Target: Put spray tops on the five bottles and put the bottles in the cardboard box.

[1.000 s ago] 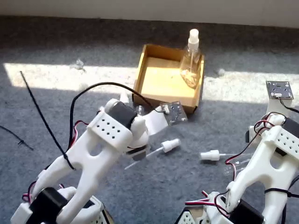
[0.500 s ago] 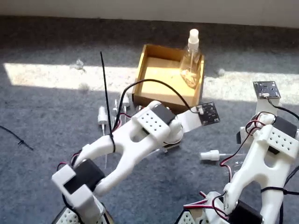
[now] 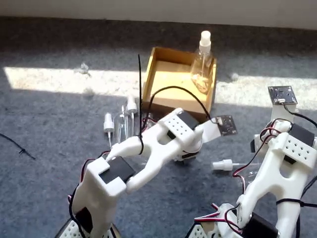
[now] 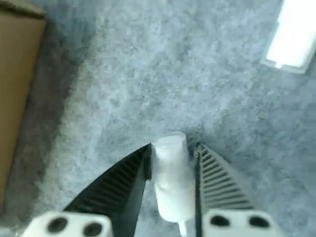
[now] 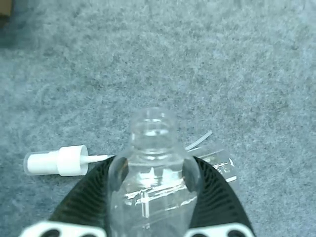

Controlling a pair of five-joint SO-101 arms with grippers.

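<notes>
My left gripper [image 4: 173, 148] is closing on a white spray top [image 4: 170, 173], lying on the grey carpet, a short way in front of the cardboard box [image 3: 173, 87]. The left arm [image 3: 163, 144] reaches across the middle of the floor. My right gripper [image 5: 155, 165] is shut on a clear open-necked bottle [image 5: 153, 148]. A loose spray top [image 5: 57, 160] lies on the carpet beside that bottle, the same spray top [image 3: 223, 164] lying between the two arms. A capped bottle [image 3: 203, 64] stands in the box's far right corner.
Two clear bottles [image 3: 123, 124] stand left of the box, with two white spray tops [image 3: 131, 105] by them. A black cable tie [image 3: 140, 94] sticks up from the left arm. The box's side wall [image 4: 17, 74] runs close beside the left gripper.
The left arm has swung from the left to the middle, over the spray top that lay on the carpet, and is now closing on it. The right arm shifted slightly.
</notes>
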